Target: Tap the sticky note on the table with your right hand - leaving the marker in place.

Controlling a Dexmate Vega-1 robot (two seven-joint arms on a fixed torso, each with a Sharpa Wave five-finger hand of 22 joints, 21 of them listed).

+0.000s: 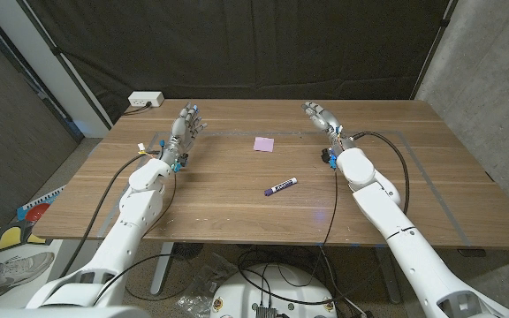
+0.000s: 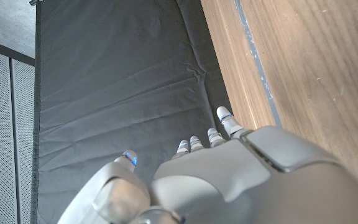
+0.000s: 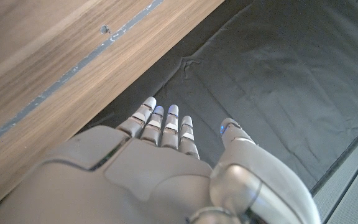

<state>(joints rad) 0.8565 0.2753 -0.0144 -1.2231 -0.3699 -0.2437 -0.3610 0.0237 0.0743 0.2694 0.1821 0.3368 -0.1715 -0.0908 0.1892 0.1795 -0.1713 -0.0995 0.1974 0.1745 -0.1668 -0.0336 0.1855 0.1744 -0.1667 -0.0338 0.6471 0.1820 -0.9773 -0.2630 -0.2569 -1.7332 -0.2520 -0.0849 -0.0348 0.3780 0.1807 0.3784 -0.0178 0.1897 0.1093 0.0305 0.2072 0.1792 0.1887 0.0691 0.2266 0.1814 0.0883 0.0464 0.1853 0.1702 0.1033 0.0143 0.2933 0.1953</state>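
Nothing is tapped yet: the right hand is hanging with fingers released and empty, well apart from the pink sticky note lying mid-desk beyond the marker, the left hand likewise empty.

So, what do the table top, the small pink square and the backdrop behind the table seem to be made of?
Table top: wood or wood-look laminate, matte, with visible grain and plank lines. Pink sticky note: probably paper, thin, flat and dull. Backdrop: black cloth, matte; the right wrist view shows creases and folds. The purple marker looks like plastic, but it is too small to be sure.
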